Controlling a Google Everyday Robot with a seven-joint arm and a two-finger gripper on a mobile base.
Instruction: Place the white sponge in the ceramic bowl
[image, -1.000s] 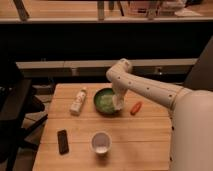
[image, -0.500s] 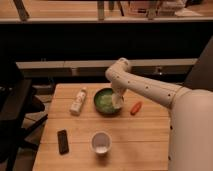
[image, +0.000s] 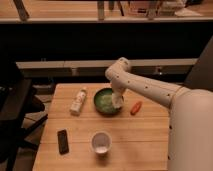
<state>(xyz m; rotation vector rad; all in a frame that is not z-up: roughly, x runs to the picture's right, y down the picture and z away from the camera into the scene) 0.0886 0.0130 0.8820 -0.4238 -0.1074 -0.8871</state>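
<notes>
Nothing shifted; end effector (image: 118, 101) hangs over ceramic bowl (image: 100, 100), right side.

You are looking down across the table (image: 145, 135) from one high, fairly near camera; the gripper (image: 118, 102) is hanging over the ceramic bowl (image: 100, 101).

A pale wooden table (image: 142, 142) carries five things: a white bottle (image: 78, 100) lying on its side far left, the ceramic bowl (image: 102, 102) far middle, a small orange object (image: 135, 107) just right of it, a flat black device (image: 63, 141) near left, and a white cup (image: 101, 142) near middle; the gripper (image: 118, 101) hangs over the bowl's right side
</notes>
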